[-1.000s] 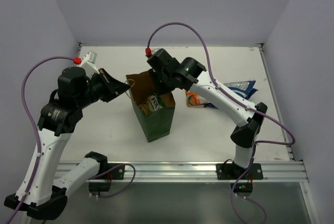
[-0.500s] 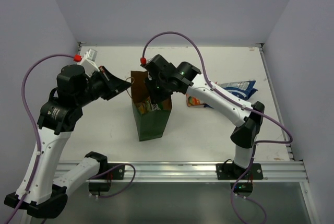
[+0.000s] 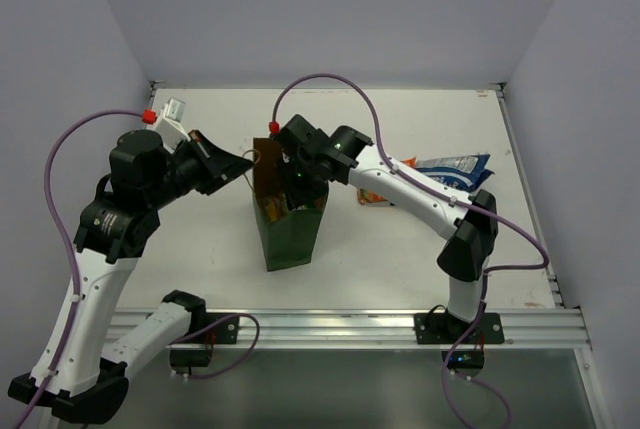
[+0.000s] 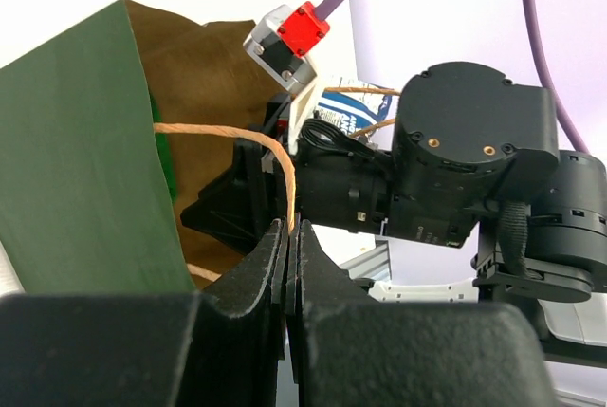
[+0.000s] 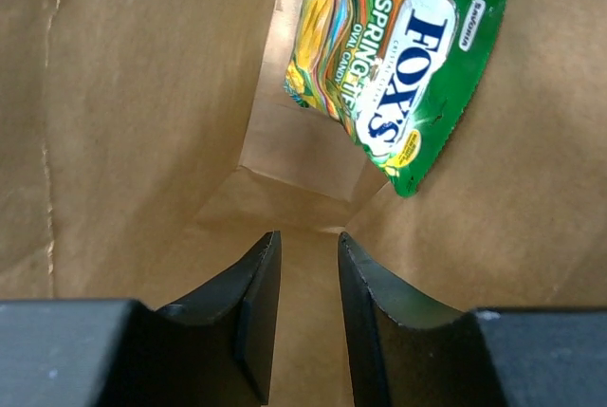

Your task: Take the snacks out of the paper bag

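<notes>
L arm: I see it reaching in from the left edge, left claw (image 4: 289,231) clamped shut on the thin tan loop handle (image 4: 237,134) of the tall dark-green paper bag (image 3: 290,237), upright mid white table (image 3: 400,254) | R arm: arched over, wrist down inside bag mouth, right claw (image 5: 308,248) slightly parted, empty | green foil candy packet (image 5: 398,65) against brown inner wall, beyond fingertips.

Green and brown at the centre of your white table (image 3: 400,249).
Your bag (image 3: 290,239) is dark green outside and kraft brown inside, with a pale orange handle (image 4: 237,132). Inside it you see a green packet (image 5: 398,65) with dark blue lettering on white and yellow-orange streaks. Toward the right edge lie a blue-and-white packet (image 3: 455,166) and an orange packet (image 3: 372,192).
</notes>
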`<state>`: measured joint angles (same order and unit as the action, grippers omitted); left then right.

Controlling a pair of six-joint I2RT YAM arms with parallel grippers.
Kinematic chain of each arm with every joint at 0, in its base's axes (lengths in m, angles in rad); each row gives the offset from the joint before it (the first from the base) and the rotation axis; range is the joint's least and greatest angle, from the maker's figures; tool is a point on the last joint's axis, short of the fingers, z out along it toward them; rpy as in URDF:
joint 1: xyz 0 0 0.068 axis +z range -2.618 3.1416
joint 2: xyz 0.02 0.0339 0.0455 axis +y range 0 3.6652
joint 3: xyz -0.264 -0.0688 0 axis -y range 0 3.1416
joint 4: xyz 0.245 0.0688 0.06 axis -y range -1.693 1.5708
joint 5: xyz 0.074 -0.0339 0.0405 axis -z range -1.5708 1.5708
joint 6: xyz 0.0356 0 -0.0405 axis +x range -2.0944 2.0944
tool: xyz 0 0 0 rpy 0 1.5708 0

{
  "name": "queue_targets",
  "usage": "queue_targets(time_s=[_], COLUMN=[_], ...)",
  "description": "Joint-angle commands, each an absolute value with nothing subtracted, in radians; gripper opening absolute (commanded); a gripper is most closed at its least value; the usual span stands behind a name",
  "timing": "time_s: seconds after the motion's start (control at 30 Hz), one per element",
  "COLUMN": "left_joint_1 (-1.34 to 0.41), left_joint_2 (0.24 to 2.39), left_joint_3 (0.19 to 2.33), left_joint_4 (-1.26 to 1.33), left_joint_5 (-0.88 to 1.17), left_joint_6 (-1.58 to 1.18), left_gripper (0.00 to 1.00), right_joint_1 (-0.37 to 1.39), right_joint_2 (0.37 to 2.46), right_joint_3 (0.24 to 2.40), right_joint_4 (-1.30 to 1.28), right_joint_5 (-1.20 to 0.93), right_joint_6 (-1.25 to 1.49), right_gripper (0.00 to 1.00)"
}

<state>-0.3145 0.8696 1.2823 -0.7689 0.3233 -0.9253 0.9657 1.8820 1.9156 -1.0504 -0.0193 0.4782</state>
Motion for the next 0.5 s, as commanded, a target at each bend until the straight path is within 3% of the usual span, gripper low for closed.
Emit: queue_targets(time_s=[0.0,0.23,0.47], left_joint_1=[-0.310,-0.310,-0.310], left_joint_2=[0.857,0.865,0.862], left_joint_3=[1.287,1.293,1.278], left_joint_4=[-0.713,-0.710,-0.701], left_joint_5=[0.347,0.353,0.357], left_joint_6=[-0.939,-0.942,-0.945], left_gripper=[0.00,0.00,0.00], right_joint_1=[0.968,0.969,0.969], right_joint_2=[1.910,1.922,1.928], right_joint_3=[1.922,1.890,1.940], right_joint_4=[-1.022,-1.020,-1.054], right_joint_5=[-0.032,-0.061,-0.074], right_joint_6=[0.457,0.433,0.463], right_gripper=[0.33,0.24,0.24])
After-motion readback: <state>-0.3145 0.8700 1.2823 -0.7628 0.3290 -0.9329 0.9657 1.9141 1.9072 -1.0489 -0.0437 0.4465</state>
